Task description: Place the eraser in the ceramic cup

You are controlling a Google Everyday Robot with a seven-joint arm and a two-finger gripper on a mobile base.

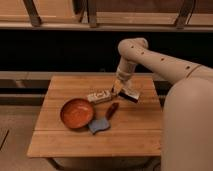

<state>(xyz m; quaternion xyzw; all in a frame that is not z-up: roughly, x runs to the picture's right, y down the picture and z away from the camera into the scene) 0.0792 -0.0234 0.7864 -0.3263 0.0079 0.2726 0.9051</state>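
Observation:
My gripper (120,90) hangs from the arm that reaches in from the right, over the back middle of the wooden table (130,135). It is shut on the eraser (129,94), a small white block with a dark edge, held tilted just right of the fingertips and above the tabletop. The ceramic cup is hidden; the gripper and the eraser cover the spot where it stood.
A white labelled bottle (98,96) lies on its side just left of the gripper. A wide orange bowl (77,113) sits at the front left, with a blue squarish pad (99,125) beside it. A small reddish object (112,109) lies between pad and gripper.

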